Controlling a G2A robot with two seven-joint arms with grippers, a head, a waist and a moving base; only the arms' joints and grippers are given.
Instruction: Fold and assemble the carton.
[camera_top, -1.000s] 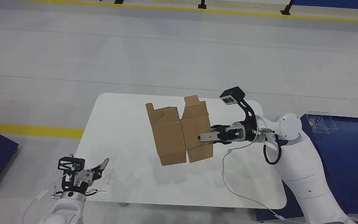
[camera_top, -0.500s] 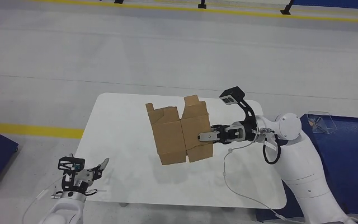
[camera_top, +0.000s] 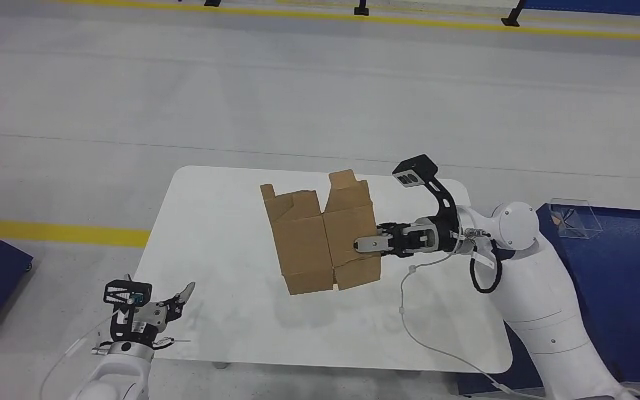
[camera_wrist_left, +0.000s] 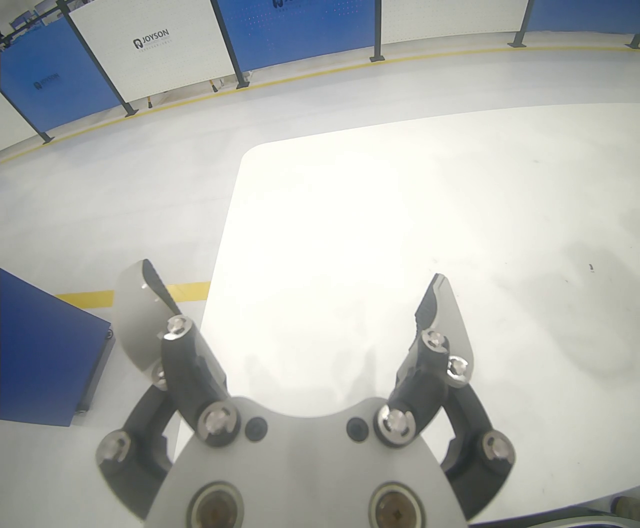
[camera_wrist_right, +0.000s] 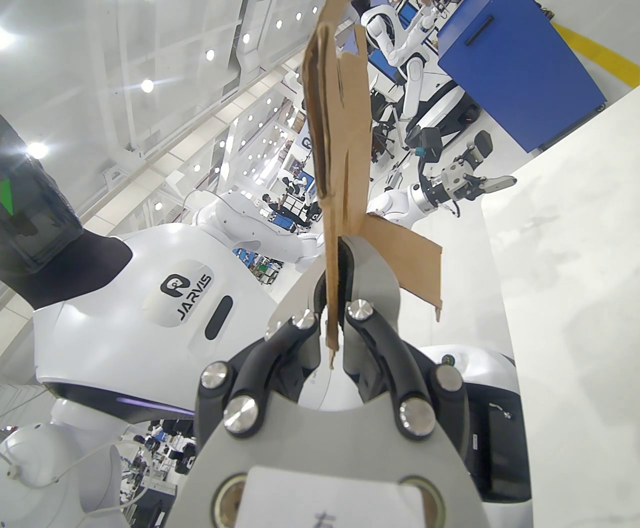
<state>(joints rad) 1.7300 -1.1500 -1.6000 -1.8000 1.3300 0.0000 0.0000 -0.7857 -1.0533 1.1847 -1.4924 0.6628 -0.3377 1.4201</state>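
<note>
A flat, unfolded brown carton (camera_top: 318, 235) hangs in the air over the middle of the white table (camera_top: 210, 220), its flaps pointing away from the robot. My right gripper (camera_top: 366, 243) is shut on the carton's right edge. In the right wrist view the carton (camera_wrist_right: 337, 150) runs edge-on between the fingers (camera_wrist_right: 372, 280), with one flap bent out to the side. My left gripper (camera_wrist_left: 295, 290) is open with nothing in it, low over the table's near left corner; it also shows in the top view (camera_top: 170, 303) and far off in the right wrist view (camera_wrist_right: 470, 182).
Blue cabinets stand off the table's left side (camera_wrist_left: 45, 350) and right side (camera_top: 600, 290). A clear plastic box (camera_top: 572, 216) sits on the right one. A thin white cable (camera_top: 420, 320) trails from the right arm across the table's near right part.
</note>
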